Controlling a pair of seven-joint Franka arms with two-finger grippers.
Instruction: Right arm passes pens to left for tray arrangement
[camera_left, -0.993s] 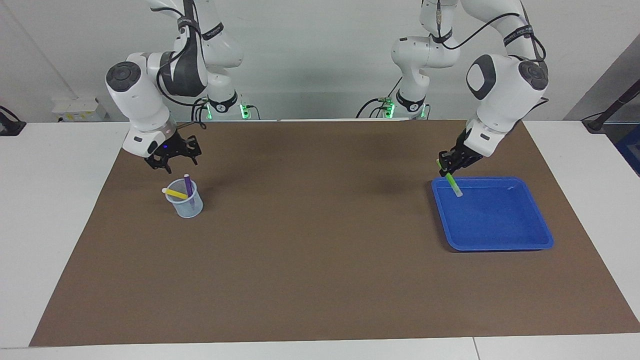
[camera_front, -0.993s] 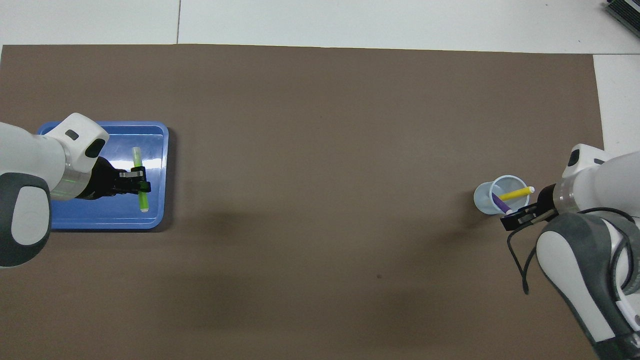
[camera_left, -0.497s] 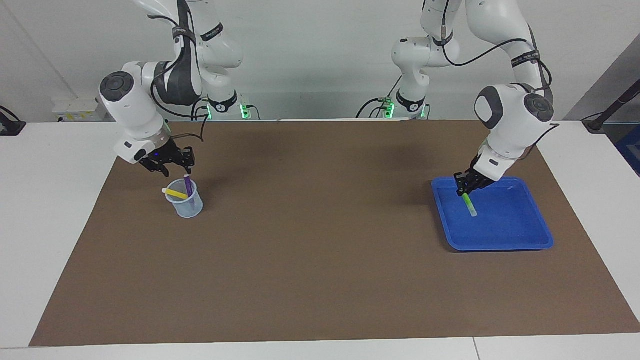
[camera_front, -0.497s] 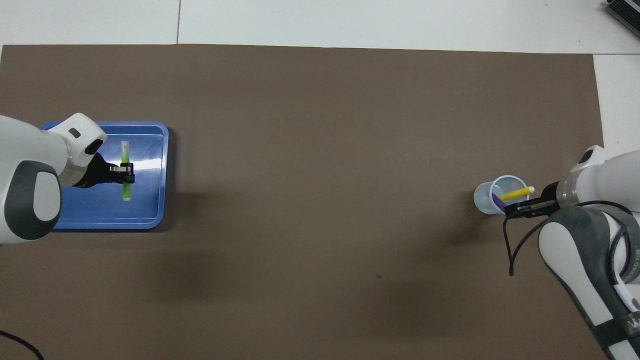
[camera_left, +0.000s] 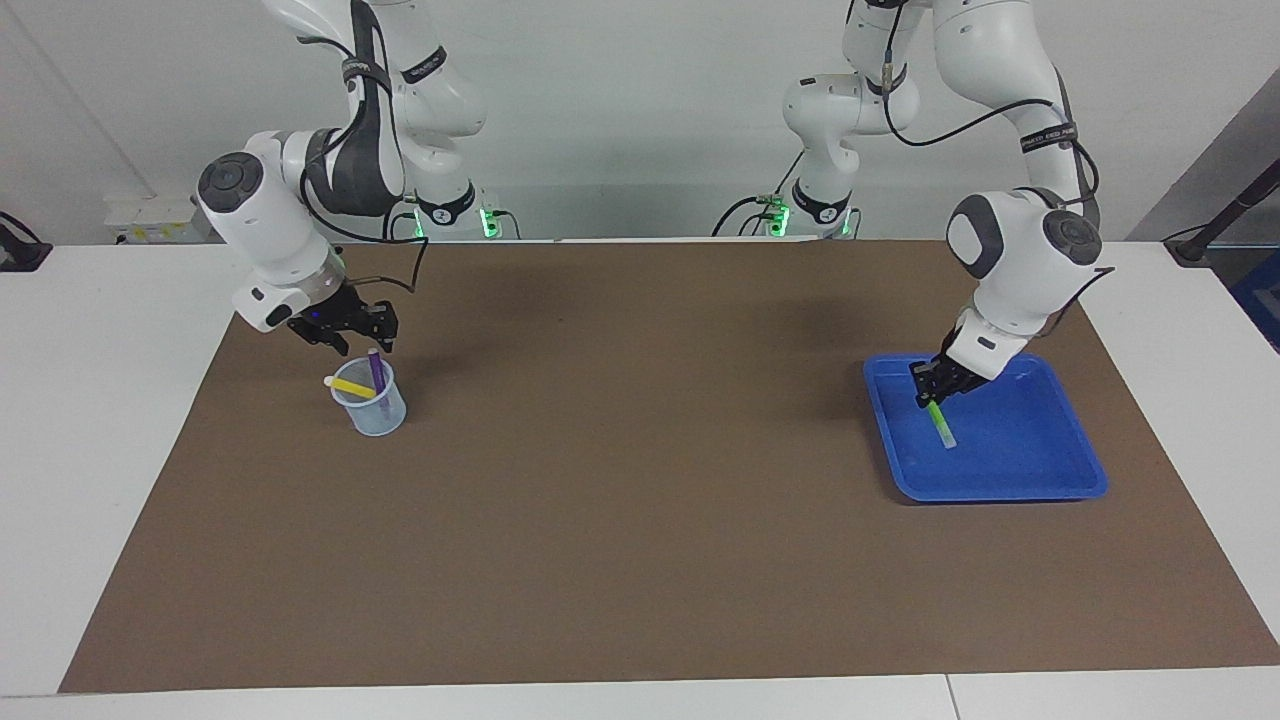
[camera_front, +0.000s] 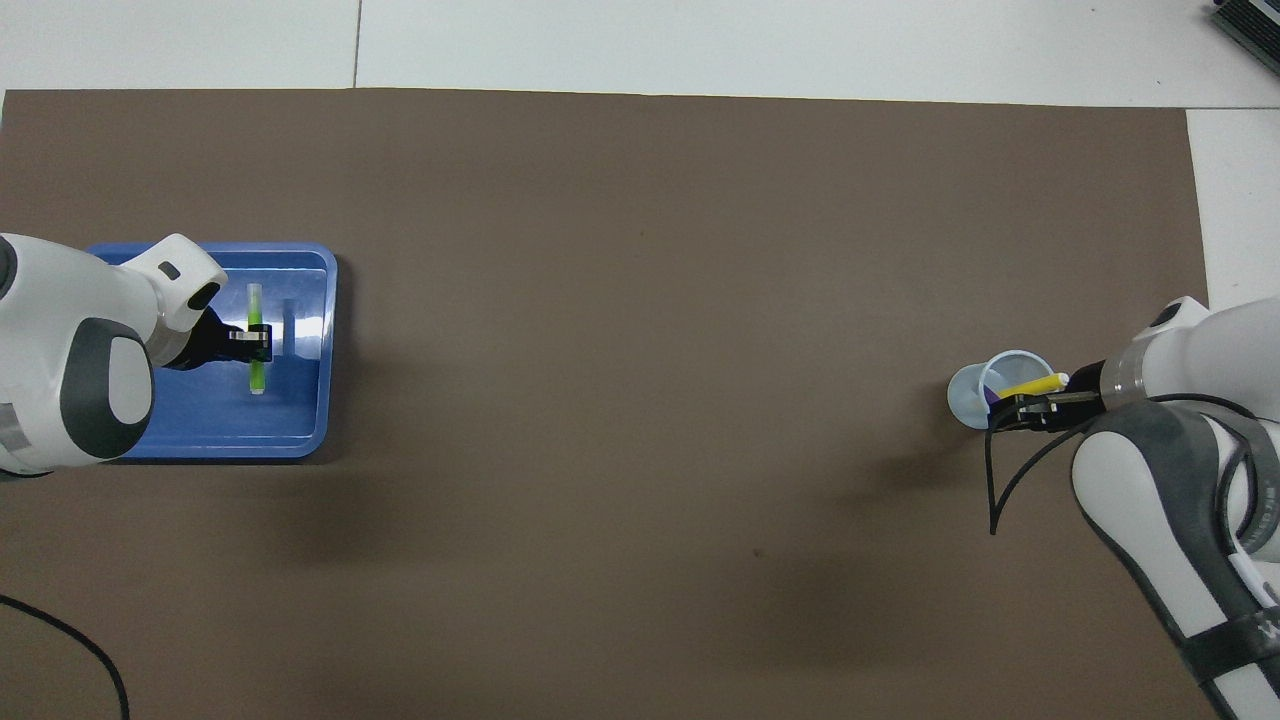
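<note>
A wide brown mat (camera_left: 640, 500) covers a white table (camera_left: 100, 450), with two white robot arms reaching onto it from one long edge.

At the left arm's end of the table sits the shallow blue tray (camera_left: 1040, 480). The left gripper (camera_left: 932, 392) hangs low inside the tray, about midway between its near and far edges. Its jaws are clenched on the green pen (camera_left: 940, 425), gripping it near its middle. The pen slants downward from the jaws, and its pale tip points at the tray floor; whether the tip touches the floor cannot be told. From overhead the green pen (camera_front: 256, 340) crosses the jaws at right angles, lying along the line from the robots outward.

At the right arm's end of the table stands a small pale-blue cup (camera_left: 372, 405) on the mat. Two pens lean inside it: the purple pen (camera_left: 377, 370) stands nearly upright, and the yellow pen (camera_left: 350, 385) tilts low across the rim with its pale end sticking out. The right gripper (camera_left: 345, 335), with a small blue light on its wrist, hovers just over the cup, close above the purple pen's top. Its jaws hold nothing, and they are partly open.
</note>
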